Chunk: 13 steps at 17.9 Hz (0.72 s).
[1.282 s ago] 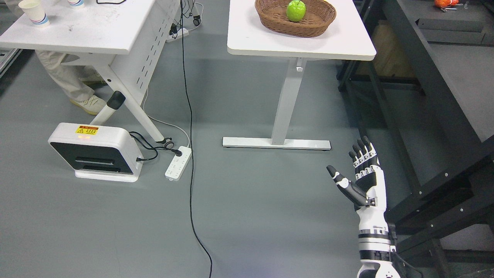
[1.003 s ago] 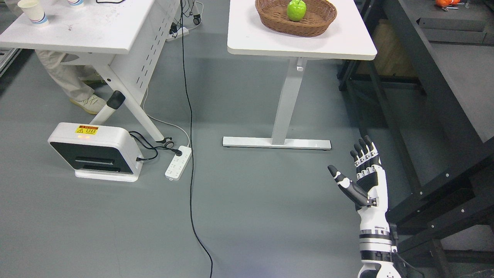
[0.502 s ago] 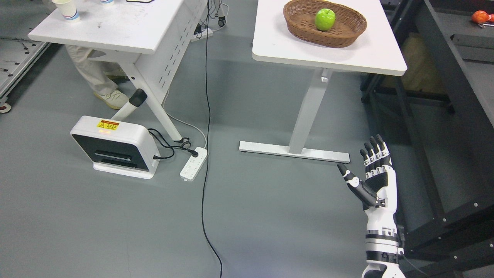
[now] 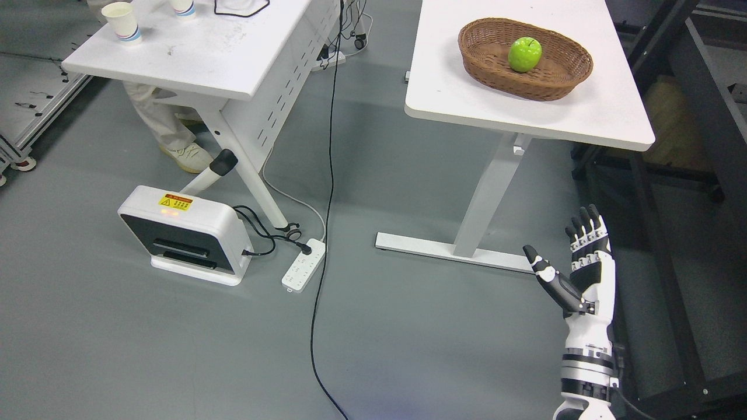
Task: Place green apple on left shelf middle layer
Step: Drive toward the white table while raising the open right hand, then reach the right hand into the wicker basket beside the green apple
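Note:
A green apple point(image 4: 524, 54) lies in a brown wicker basket point(image 4: 554, 81) on a white table point(image 4: 467, 99) at the upper right. My right hand point(image 4: 575, 262) is raised at the lower right, well below and in front of the table, with fingers straight, thumb spread, holding nothing. A dark metal shelf frame point(image 4: 683, 280) runs along the right edge. My left arm is out of view.
A second white table point(image 4: 233, 64) with paper cups point(image 4: 121, 21) stands upper left; a person's legs point(image 4: 169, 131) show beneath it. A white box device point(image 4: 184, 236), a power strip point(image 4: 303, 265) and a black cable point(image 4: 327, 233) lie on the grey floor.
The whole picture has shifted right and down, so the camera has moved. The table and basket now sit lower and further right in view. My right hand keeps its open pose.

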Available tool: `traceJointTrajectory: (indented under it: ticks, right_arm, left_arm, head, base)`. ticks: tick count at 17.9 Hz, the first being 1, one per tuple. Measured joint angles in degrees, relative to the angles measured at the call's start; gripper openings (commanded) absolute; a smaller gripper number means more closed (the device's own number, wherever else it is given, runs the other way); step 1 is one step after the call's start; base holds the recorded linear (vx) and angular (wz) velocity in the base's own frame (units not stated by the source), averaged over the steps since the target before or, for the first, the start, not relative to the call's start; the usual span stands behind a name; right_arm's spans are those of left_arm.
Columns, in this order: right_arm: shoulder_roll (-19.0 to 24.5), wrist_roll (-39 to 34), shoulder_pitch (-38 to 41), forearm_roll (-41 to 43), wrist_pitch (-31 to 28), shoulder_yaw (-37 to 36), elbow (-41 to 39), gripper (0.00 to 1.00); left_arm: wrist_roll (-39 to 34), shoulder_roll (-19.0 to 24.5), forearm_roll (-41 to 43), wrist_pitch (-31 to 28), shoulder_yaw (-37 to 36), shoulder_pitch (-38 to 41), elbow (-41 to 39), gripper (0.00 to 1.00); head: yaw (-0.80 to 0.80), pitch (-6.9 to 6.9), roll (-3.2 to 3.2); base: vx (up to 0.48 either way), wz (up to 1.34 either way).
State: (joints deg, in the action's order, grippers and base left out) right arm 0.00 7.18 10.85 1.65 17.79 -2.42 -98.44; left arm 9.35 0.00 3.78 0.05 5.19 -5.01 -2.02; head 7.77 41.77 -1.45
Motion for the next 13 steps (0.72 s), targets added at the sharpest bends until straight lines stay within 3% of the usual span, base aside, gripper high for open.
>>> traceJointTrajectory:
  ticks: [5, 7, 11, 13]
  right_arm:
    - [0.0, 8.2, -0.5, -16.8, -1.1, -0.3, -0.1, 0.99]
    - [-0.5, 9.2, -0.6, -20.5, -1.2, -0.5, -0.1, 1.00]
    - [-0.9, 9.7, -0.6, -24.9, 4.4, -0.9, -0.1, 0.98]
    - [-0.7, 9.8, -0.9, -26.9, 2.7, -0.8, 0.0, 0.97]
  left_arm:
    - [0.0, 0.0, 0.0, 0.0, 0.0, 0.0, 0.0, 1.00]
    - [0.0, 0.0, 0.0, 0.0, 0.0, 0.0, 0.0, 1.00]
    - [0.0, 0.0, 0.0, 0.0, 0.0, 0.0, 0.0, 1.00]
    - [0.0, 0.0, 0.0, 0.0, 0.0, 0.0, 0.0, 1.00]
  head:
    - [0.00, 0.00, 0.00]
    - [0.00, 0.00, 0.00]
    - [0.00, 0.00, 0.00]
    - [0.00, 0.00, 0.00]
  base:
    - [0.269, -0.15]
    - [0.294, -0.16]
    - [0.308, -0.18]
    - [0.317, -0.15]
